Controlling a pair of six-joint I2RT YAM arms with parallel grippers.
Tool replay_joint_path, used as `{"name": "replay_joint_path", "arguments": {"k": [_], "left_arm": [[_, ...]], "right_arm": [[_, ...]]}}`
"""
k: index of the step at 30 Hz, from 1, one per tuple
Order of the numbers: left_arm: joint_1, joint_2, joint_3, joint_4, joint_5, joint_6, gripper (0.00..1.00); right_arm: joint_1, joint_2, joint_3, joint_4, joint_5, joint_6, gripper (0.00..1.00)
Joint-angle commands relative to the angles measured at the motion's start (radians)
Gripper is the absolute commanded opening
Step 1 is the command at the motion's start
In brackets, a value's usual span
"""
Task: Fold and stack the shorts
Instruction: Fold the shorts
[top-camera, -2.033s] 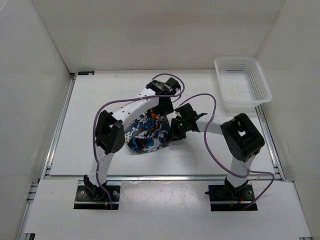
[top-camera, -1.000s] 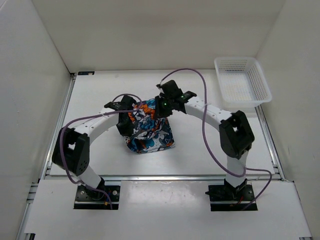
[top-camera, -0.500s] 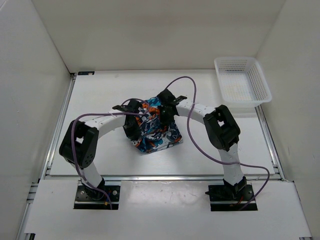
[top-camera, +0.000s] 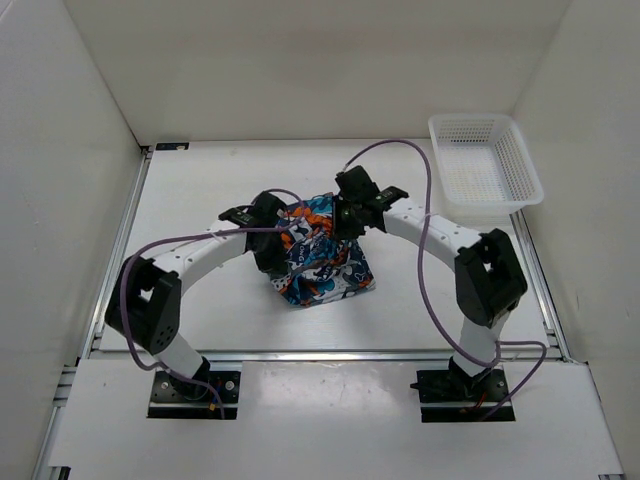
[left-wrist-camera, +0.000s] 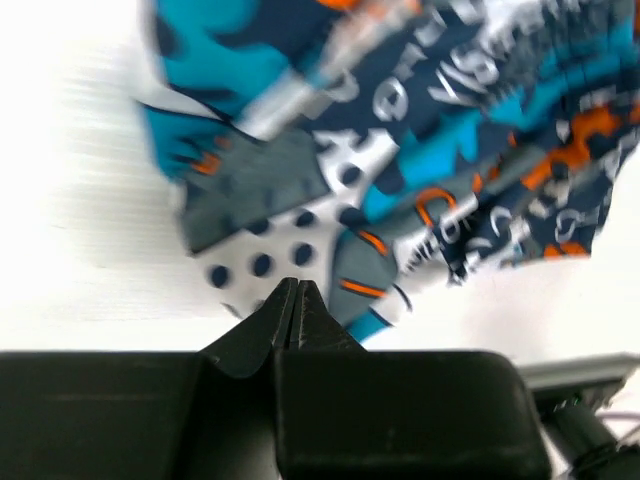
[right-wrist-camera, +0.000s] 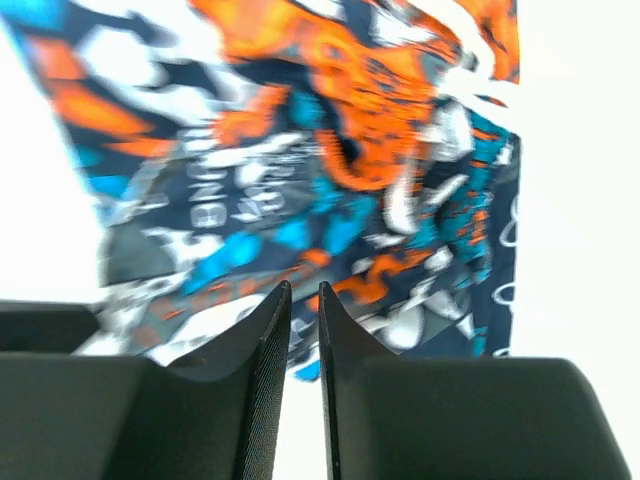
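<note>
The shorts (top-camera: 328, 268) lie folded into a small bundle in the middle of the table, printed in blue, orange, teal, white and black. My left gripper (top-camera: 281, 248) sits at their left edge. In the left wrist view its jaws (left-wrist-camera: 296, 288) are shut tip to tip with nothing between them, and the shorts (left-wrist-camera: 420, 150) lie just beyond. My right gripper (top-camera: 346, 226) hovers at the bundle's upper right. Its fingers (right-wrist-camera: 305, 292) stand a narrow gap apart, holding nothing, above the near edge of the shorts (right-wrist-camera: 330, 150).
A white mesh basket (top-camera: 478, 119) stands at the back right corner of the table. White walls close in the left, back and right sides. Purple cables loop over both arms.
Both grippers stayed at the bundle and the shorts shifted slightly to the right. The right gripper's fingers are about as far apart as before. The right elbow swung outward.
</note>
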Motion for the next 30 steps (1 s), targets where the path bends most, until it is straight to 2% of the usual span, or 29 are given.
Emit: {"name": "replay_joint_path", "arguments": {"k": [1, 7, 15, 20, 22, 23, 24, 26, 27, 30], "left_arm": [[-0.048, 0.030, 0.026, -0.008, 0.060, 0.022, 0.10], [-0.060, 0.134, -0.012, 0.002, 0.051, 0.022, 0.10], [-0.060, 0.124, -0.048, 0.002, 0.017, 0.022, 0.10], [-0.037, 0.042, 0.027, -0.028, 0.026, 0.057, 0.10], [-0.025, 0.010, 0.087, -0.074, 0.026, 0.071, 0.10], [-0.010, -0.001, 0.110, -0.089, 0.017, 0.086, 0.10], [0.009, -0.010, 0.135, -0.106, 0.017, 0.086, 0.10], [0.027, -0.039, 0.213, -0.156, -0.020, 0.121, 0.15], [0.038, -0.048, 0.242, -0.173, -0.037, 0.132, 0.18], [0.079, -0.074, 0.357, -0.236, -0.092, 0.175, 0.32]], "right_arm": [[0.034, -0.041, -0.035, 0.019, -0.057, -0.014, 0.22], [0.152, 0.049, -0.071, 0.093, -0.194, 0.016, 0.21], [0.163, 0.162, -0.149, 0.174, -0.235, 0.090, 0.16], [0.153, 0.039, -0.135, 0.124, -0.165, 0.050, 0.16], [0.144, -0.051, -0.120, 0.076, -0.079, 0.037, 0.21], [0.144, -0.082, -0.106, 0.058, -0.042, 0.024, 0.24], [0.133, -0.141, -0.106, 0.040, -0.009, 0.024, 0.37], [0.133, -0.233, -0.094, -0.003, 0.097, -0.002, 0.55], [0.123, -0.264, -0.094, -0.016, 0.134, -0.002, 0.75], [0.104, -0.373, -0.084, -0.083, 0.269, -0.029, 0.94]]}}
